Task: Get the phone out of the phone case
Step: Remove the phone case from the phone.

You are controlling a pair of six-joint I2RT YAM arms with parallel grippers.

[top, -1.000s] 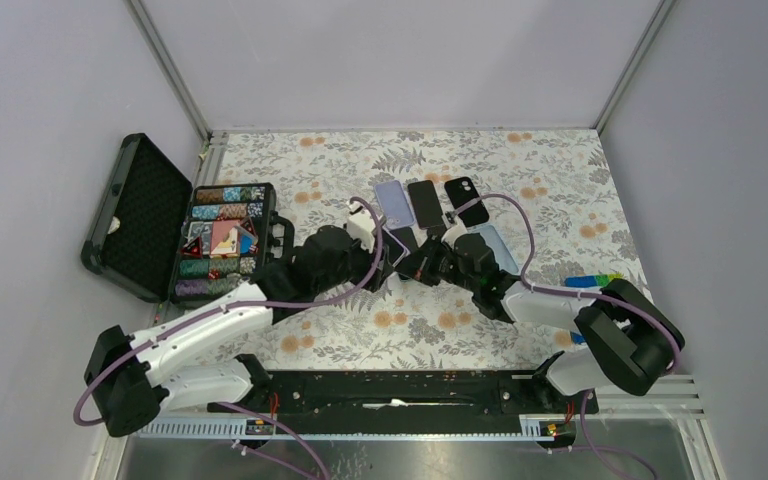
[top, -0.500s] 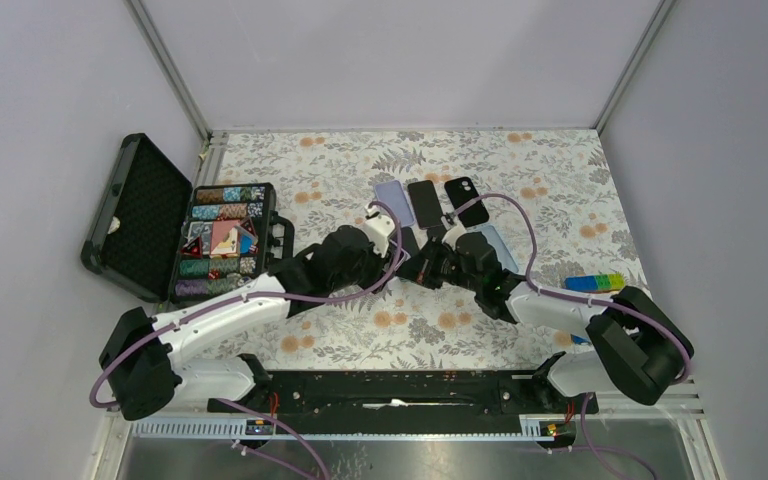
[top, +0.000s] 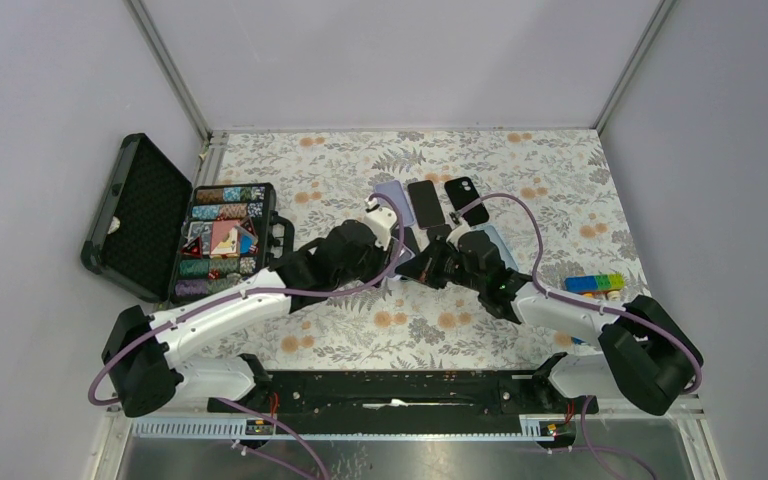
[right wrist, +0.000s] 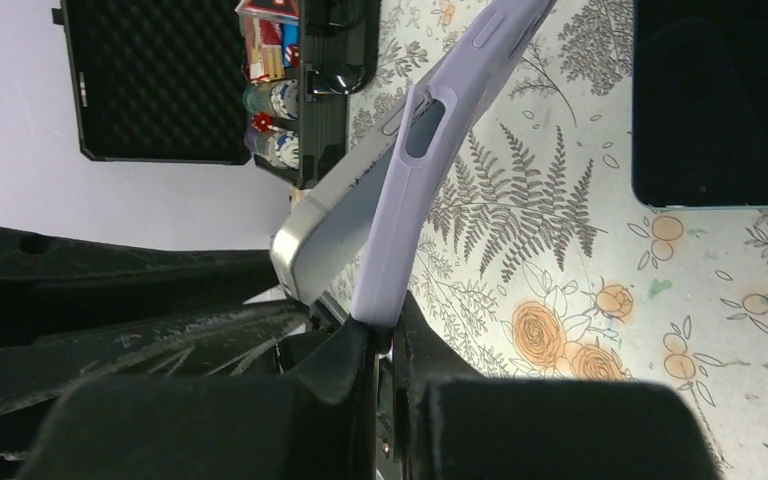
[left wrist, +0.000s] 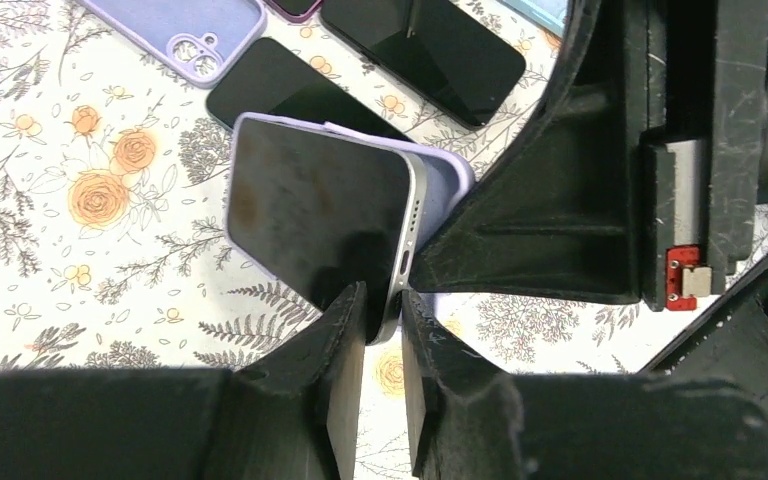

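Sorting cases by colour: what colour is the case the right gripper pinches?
Pale lilac. The phone case shows best in the right wrist view.

Floral table (top: 340, 160): phones (top: 424, 203), chip case (top: 140, 215), blocks (top: 592, 283).

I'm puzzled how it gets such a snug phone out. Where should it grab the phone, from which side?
The phone by its port end, approached end-on: that end stands tilted clear of the lilac case, so the left hand can pinch screen and back.
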